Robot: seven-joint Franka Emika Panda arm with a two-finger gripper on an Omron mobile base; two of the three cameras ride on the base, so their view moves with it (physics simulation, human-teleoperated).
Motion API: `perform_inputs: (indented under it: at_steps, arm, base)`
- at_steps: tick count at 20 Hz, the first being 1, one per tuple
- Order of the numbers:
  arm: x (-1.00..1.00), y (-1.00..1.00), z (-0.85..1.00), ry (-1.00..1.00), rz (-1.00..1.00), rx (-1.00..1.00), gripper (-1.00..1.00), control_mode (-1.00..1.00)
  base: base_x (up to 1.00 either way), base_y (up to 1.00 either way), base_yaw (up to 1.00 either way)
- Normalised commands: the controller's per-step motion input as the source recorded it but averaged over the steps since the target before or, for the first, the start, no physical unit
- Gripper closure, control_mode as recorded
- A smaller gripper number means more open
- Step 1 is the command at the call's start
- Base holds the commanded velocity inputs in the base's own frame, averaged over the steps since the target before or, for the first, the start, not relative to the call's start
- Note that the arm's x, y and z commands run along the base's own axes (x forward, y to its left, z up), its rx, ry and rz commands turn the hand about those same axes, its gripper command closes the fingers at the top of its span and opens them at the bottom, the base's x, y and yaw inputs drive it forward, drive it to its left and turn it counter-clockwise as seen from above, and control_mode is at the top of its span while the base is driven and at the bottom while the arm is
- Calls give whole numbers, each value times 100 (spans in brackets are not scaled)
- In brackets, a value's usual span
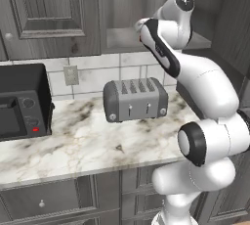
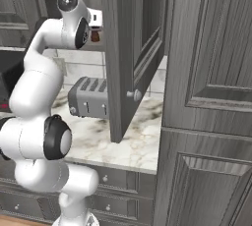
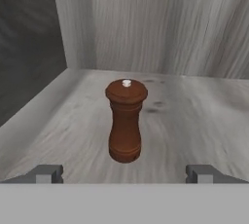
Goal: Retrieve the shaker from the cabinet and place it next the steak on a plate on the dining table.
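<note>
Gripper (image 3: 124, 173) spread wide, fingertips (image 3: 46, 173) apart at either side, pinching nothing. Straight ahead between them, upright on the pale inner shelf of the cabinet (image 3: 194, 121), the reddish-brown shaker (image 3: 125, 120), clear of both tips and of the shelf walls. Seen from the base cameras: arm reaching up into the open cabinet, door (image 2: 133, 53) swung out. Below on the marble counter (image 1: 88, 141), a grey toaster (image 1: 135, 99) and a black oven (image 1: 22, 101).
</note>
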Motion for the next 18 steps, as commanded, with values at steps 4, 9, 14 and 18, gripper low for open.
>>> perform_inputs:
  at_steps: [4,9,14,18]
  arm:
    - [24,0,0,0,0,0,-100,-100]
    - [21,0,0,0,0,0,-100,-100]
    - [20,3,-1,0,0,-1,-100,-100]
    - [18,5,-6,0,0,-2,-100,-100]
  base:
    - [0,0,0]
    - [0,0,0]
    - [0,0,0]
    - [0,0,0]
